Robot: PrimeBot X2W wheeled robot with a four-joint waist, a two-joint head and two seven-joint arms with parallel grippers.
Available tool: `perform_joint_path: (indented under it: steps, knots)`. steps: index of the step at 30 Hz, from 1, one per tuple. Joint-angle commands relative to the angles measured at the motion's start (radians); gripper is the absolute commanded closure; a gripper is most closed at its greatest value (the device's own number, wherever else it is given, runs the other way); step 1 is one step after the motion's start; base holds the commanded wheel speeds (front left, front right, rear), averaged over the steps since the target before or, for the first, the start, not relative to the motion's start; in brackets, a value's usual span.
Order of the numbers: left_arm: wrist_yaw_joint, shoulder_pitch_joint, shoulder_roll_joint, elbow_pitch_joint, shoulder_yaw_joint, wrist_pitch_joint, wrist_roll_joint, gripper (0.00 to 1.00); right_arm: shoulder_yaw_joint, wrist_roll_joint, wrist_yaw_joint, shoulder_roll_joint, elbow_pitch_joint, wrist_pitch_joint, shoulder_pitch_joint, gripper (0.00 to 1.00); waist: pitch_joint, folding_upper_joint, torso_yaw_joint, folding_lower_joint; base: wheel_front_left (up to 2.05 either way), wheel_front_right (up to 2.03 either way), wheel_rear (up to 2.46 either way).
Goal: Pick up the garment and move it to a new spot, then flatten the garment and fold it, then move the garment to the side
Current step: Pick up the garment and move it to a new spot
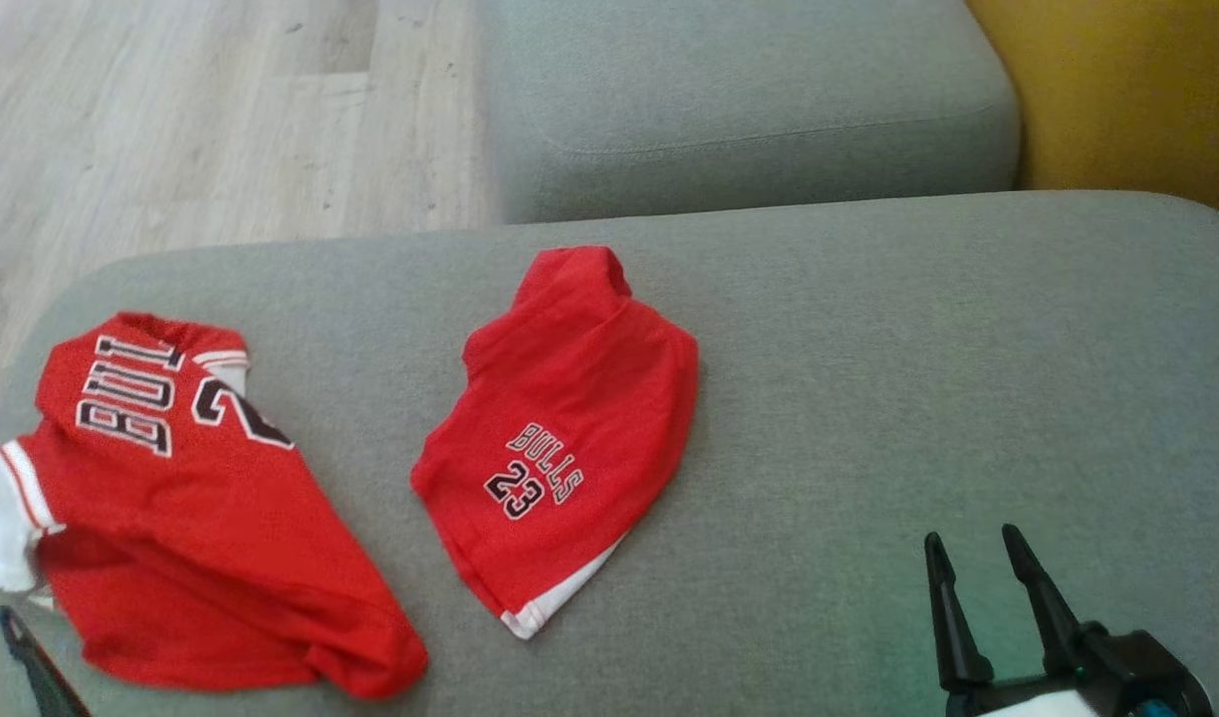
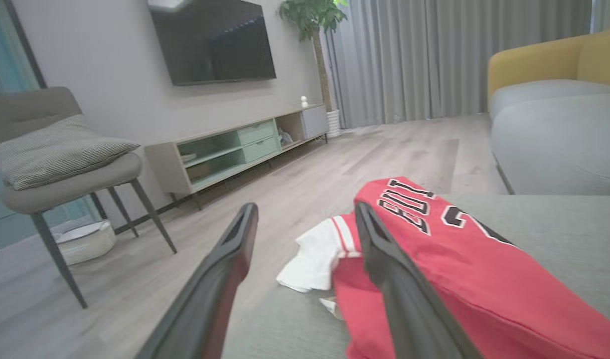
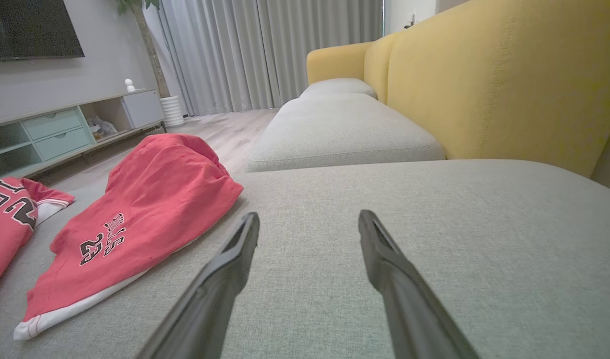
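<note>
Before you, red BULLS 23 shorts [image 1: 570, 438], rumpled midway on grey cushion [image 1: 918, 349], red jersey [image 1: 191, 518] crumpled at its left edge

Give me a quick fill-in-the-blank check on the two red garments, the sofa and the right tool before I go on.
1. The shorts carry BULLS and the number ___.
2. The jersey lies to the robot's ___ of the shorts.
3. The right tool is ___, holding nothing.
4. The backrest behind the seat is ___.

Missing words: 23; left; open; yellow.
</note>
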Motion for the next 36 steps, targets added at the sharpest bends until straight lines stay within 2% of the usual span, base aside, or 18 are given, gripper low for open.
perform_joint_path:
  steps: [1,6,10,11,15,18,20,22,25,26,27,31,34,36]
  knots:
    - [-0.027,-0.064,0.014,-0.047,0.039,-0.005,-0.007,0.0,0.022,0.0,0.008,-0.006,-0.027,-0.004,-0.046,0.0,0.009,-0.0001,0.009,0.0,0.0,0.0,0.0]
    - [-0.184,-0.074,-0.035,-0.048,-0.051,-0.005,-0.02,0.0,0.02,-0.004,0.008,-0.006,-0.024,-0.004,-0.06,0.0,0.027,-0.0001,0.011,0.0,0.0,0.0,0.0]
    - [-0.257,-0.075,-0.069,0.031,-0.178,-0.005,-0.002,0.0,0.015,-0.001,0.008,-0.006,-0.022,-0.004,-0.071,0.0,0.036,-0.0001,-0.001,0.0,0.0,0.0,0.0]
    - [-0.257,-0.075,-0.069,0.031,-0.178,-0.005,-0.002,0.0,0.015,-0.001,0.008,-0.006,-0.022,-0.004,-0.071,0.0,0.036,-0.0001,-0.001,0.0,0.0,0.0,0.0]
    - [-0.285,-0.089,-0.08,0.169,-0.31,-0.005,0.007,0.0,0.017,0.001,0.008,-0.006,-0.018,-0.004,-0.068,0.0,0.041,-0.0001,-0.014,0.0,0.0,0.0,0.0]
    - [-0.285,-0.127,-0.082,0.272,-0.371,-0.005,-0.004,0.0,0.014,0.005,0.008,-0.006,-0.014,-0.004,-0.064,0.0,0.048,-0.0001,-0.021,0.0,0.0,0.0,0.0]
    - [-0.268,-0.159,-0.083,0.34,-0.391,-0.005,-0.037,0.0,0.013,0.01,0.008,-0.006,-0.008,-0.004,-0.065,0.0,0.055,-0.0001,-0.023,0.0,0.0,0.0,0.0]
    - [-0.229,-0.195,-0.083,0.407,-0.394,-0.005,-0.038,0.0,0.017,0.014,0.008,-0.006,-0.008,-0.004,-0.07,0.0,0.062,-0.0001,-0.029,0.0,0.0,0.0,0.0]
    - [-0.195,-0.245,-0.083,0.45,-0.38,-0.005,-0.038,0.0,0.021,0.016,0.008,-0.006,-0.01,-0.004,-0.08,0.0,0.077,-0.0001,-0.033,0.0,0.0,0.0,0.0]
    - [-0.195,-0.256,-0.083,0.45,-0.375,-0.005,-0.04,0.55,0.02,0.018,0.008,-0.006,-0.01,-0.004,-0.083,0.0,0.08,-0.0001,-0.031,0.0,0.0,0.0,0.0]
    - [-0.193,-0.263,-0.083,0.447,-0.37,-0.005,-0.039,1.0,0.017,0.019,0.008,-0.006,-0.01,-0.004,-0.084,0.0,0.081,-0.0001,-0.028,0.0,0.0,0.0,0.0]
    - [-0.176,-0.26,-0.059,0.385,-0.348,-0.005,-0.009,1.0,0.007,0.016,0.008,-0.006,-0.005,-0.004,-0.076,0.0,0.08,-0.0001,-0.005,0.0,0.0,0.0,0.0]
    - [-0.132,-0.229,-0.015,0.276,-0.297,-0.005,0.016,1.0,0.003,0.018,0.008,-0.006,-0.005,-0.004,-0.069,0.0,0.076,-0.0001,0.019,0.0,0.0,0.0,0.0]
    - [-0.099,-0.203,0.035,0.197,-0.244,-0.005,0.032,1.0,0.004,0.018,0.008,-0.006,-0.004,-0.004,-0.064,0.0,0.071,-0.0001,0.036,0.0,0.0,0.0,0.0]
